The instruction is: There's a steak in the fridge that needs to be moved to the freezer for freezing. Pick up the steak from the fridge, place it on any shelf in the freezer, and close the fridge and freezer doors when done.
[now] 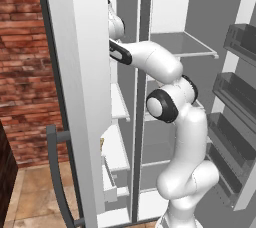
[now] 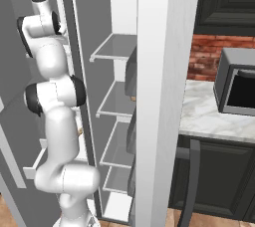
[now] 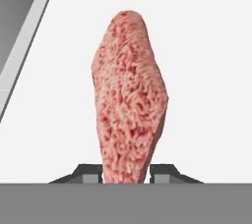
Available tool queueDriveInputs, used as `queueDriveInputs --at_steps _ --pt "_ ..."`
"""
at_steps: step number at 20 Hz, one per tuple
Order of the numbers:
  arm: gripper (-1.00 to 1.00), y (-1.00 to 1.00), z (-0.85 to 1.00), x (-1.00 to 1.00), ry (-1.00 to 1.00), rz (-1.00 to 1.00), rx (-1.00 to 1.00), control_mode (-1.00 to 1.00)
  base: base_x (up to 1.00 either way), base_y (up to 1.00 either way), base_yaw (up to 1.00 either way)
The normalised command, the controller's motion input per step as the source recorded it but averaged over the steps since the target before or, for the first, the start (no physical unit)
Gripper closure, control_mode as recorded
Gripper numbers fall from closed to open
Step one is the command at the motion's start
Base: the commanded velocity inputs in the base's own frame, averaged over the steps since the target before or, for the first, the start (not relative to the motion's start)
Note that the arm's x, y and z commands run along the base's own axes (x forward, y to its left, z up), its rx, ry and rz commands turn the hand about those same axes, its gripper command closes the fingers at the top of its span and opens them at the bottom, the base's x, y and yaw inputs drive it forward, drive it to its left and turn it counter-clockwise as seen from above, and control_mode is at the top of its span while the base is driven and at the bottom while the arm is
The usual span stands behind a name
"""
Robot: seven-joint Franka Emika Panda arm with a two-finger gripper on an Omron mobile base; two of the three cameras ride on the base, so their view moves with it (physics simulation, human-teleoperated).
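The steak [image 3: 129, 100], a pink-red slab, stands on edge between my fingertips [image 3: 88, 174] in the hand view, with a white freezer shelf [image 3: 206, 70] right behind it. My gripper [image 3: 126, 173] is shut on the steak's lower end. In the left base view the arm reaches into the freezer [image 1: 119, 104], the narrow section, and the hand is hidden behind the open freezer door [image 1: 82, 87]. The fridge [image 1: 182, 44] beside it is open too, its door [image 1: 240, 97] swung out with dark bins. From the right base view, the fridge shelves [image 2: 114, 47] and door [image 2: 159, 96] show.
Both open doors flank the arm closely. A brick wall [image 1: 25, 62] stands left of the freezer door. To the right are a marble counter [image 2: 209, 116], a microwave [image 2: 236, 86] and dark cabinets [image 2: 224, 2].
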Motion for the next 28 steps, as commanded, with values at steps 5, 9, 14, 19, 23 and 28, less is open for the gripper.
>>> queueDriveInputs --at_steps 5,9,14,19,23,28 --pt "-1.00 0.00 -0.03 0.06 0.00 0.00 0.00 -1.00 0.00 0.00 0.00" --pt "-1.00 -0.27 -0.11 -0.03 0.00 -0.01 0.00 -1.00 0.00 0.00 0.00" --pt "-1.00 -0.35 -0.08 0.00 0.00 -0.03 0.00 -1.00 0.00 0.00 0.00" --pt "-1.00 -0.03 0.00 -0.27 -0.01 -0.01 0.00 -1.00 0.00 0.00 0.00" --pt "-1.00 0.00 0.00 -0.47 -0.02 0.00 0.00 -1.00 0.00 0.00 0.00" --pt "-1.00 -0.17 0.00 -0.48 -0.01 -0.01 0.01 -1.00 0.00 0.00 0.00"
